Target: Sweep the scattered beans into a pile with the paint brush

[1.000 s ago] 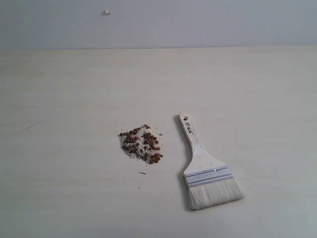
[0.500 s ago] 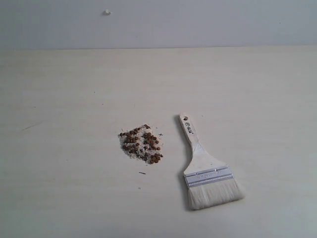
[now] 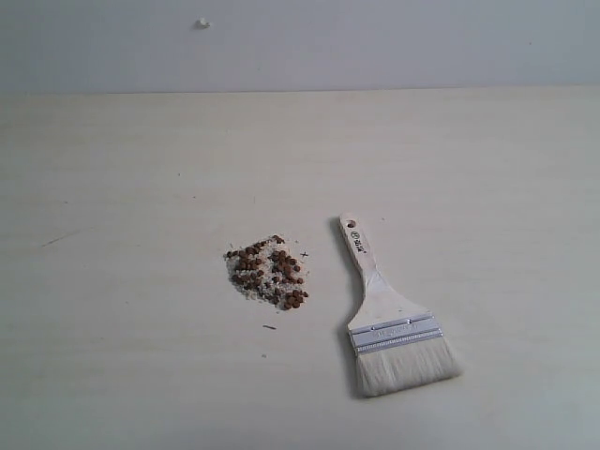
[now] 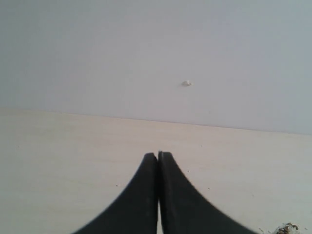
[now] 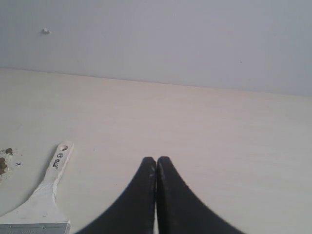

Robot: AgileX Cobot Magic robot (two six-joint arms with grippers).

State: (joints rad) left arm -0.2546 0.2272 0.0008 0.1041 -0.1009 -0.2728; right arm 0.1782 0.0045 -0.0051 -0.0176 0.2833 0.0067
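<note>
The beans lie in one compact speckled pile with white grains on the pale table, left of the paint brush. The brush lies flat and free, its handle hole toward the back and its cream bristles toward the front. Neither gripper shows in the exterior view. My left gripper is shut on nothing, with an edge of the pile off to one side. My right gripper is also shut and empty; the brush handle and a few beans show at that view's edge.
The pale wooden table ends at a grey-white wall behind. A small white bump sits on the wall. A few dark specks lie near the pile.
</note>
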